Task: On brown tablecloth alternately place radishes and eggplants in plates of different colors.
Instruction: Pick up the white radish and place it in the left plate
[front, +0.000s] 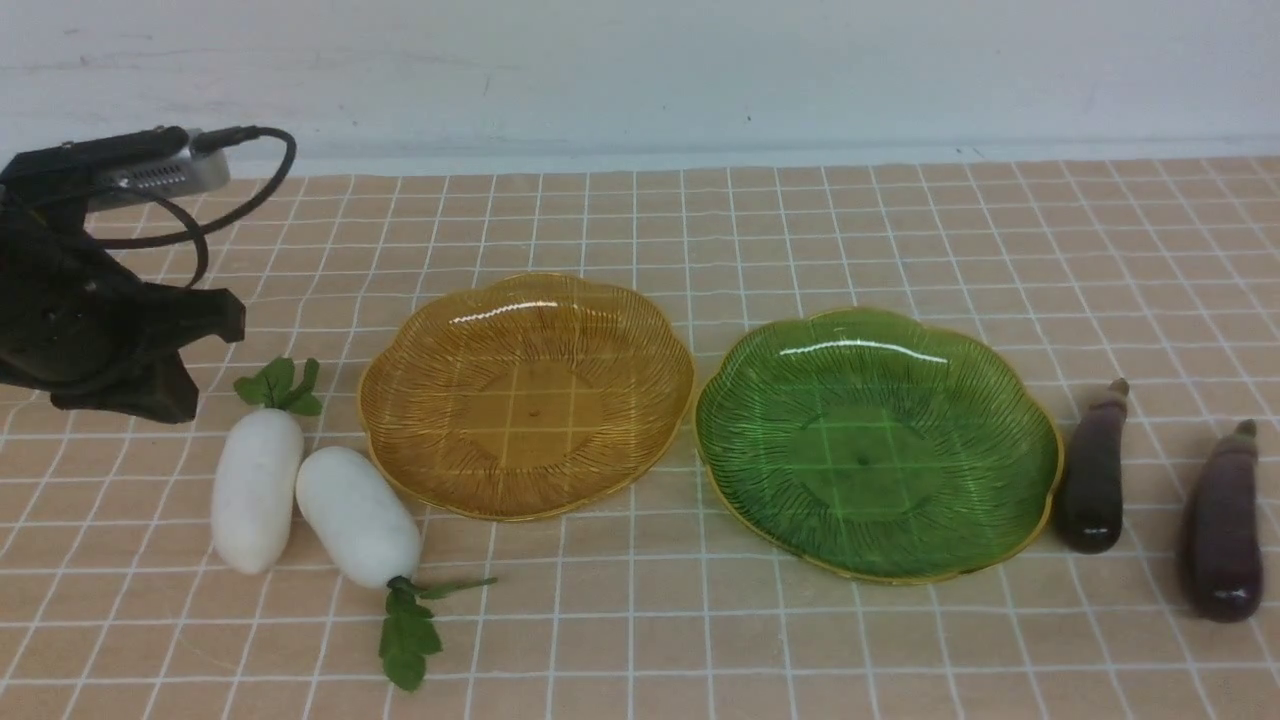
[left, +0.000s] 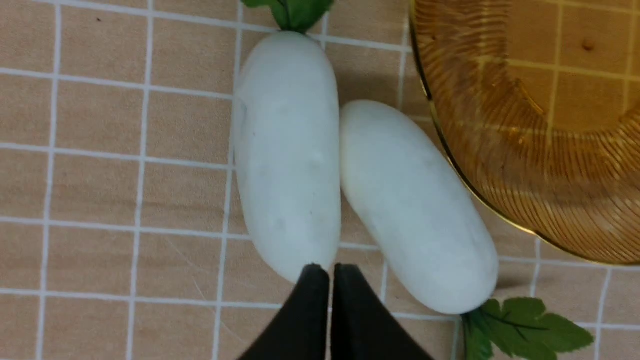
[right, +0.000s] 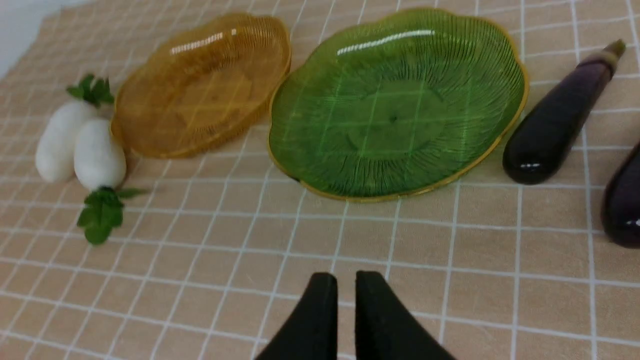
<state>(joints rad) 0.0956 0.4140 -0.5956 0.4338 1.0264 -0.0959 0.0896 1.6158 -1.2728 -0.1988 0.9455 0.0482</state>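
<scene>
Two white radishes (front: 257, 490) (front: 357, 515) lie side by side and touching on the brown tablecloth (front: 800, 230), left of the empty amber plate (front: 525, 395). The empty green plate (front: 875, 445) sits to its right. Two dark purple eggplants (front: 1092, 470) (front: 1225, 525) lie right of the green plate. My left gripper (front: 165, 400) hangs shut above the leafless end of the left radish (left: 287, 150), holding nothing. My right gripper (right: 340, 280) is out of the front view. In its wrist view it is shut and empty over bare cloth, short of the green plate (right: 400, 100).
A white wall runs along the far edge of the cloth. The right radish (left: 415, 205) lies close to the amber plate's rim (left: 450, 155). Its green leaf (front: 408, 630) trails toward the front edge. The two plates nearly touch.
</scene>
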